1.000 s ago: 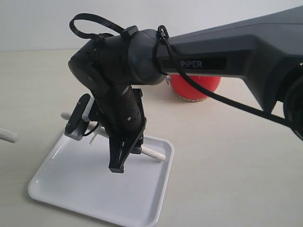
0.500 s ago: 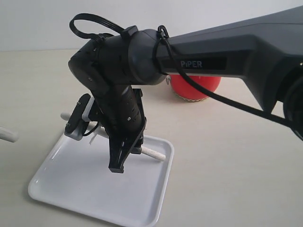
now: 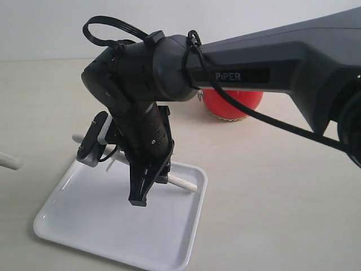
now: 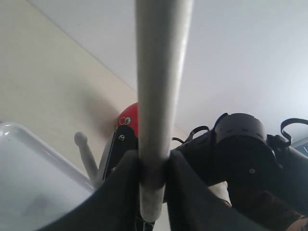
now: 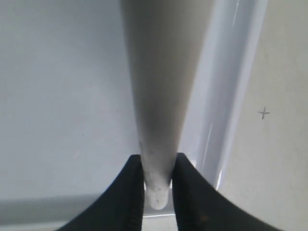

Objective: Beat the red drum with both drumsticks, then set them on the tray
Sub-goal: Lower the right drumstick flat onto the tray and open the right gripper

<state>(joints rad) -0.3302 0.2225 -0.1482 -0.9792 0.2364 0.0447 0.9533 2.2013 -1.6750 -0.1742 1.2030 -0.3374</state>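
One drumstick point(image 3: 181, 182) is hanging crosswise over the white tray point(image 3: 90, 226), pinched tight in the right gripper point(image 5: 158, 180). So the tray is lying straight below that hand, and the right arm is sitting way closer. Can't tell if the stick's touching down. The right wrist view is showing the tray rim beside the stick. Only the left wrist view is showing the left gripper point(image 4: 153, 175) clamping the other drumstick point(image 4: 159, 86), red drum point(image 4: 130, 115) sitting beyond.

Dark R arm point(image 3: 293, 56) comes in from 3 o'clock. Black R gripper point(image 3: 138, 199) points down over flat glossy white rectangular plastic tray point(image 3: 84, 223) at 7 o'clock, clamped on slim pale wooden drumstick point(image 3: 183, 183). Glossy red round drum point(image 3: 248, 99) is at tray's 1 o'clock, well apart, partly behind arm.
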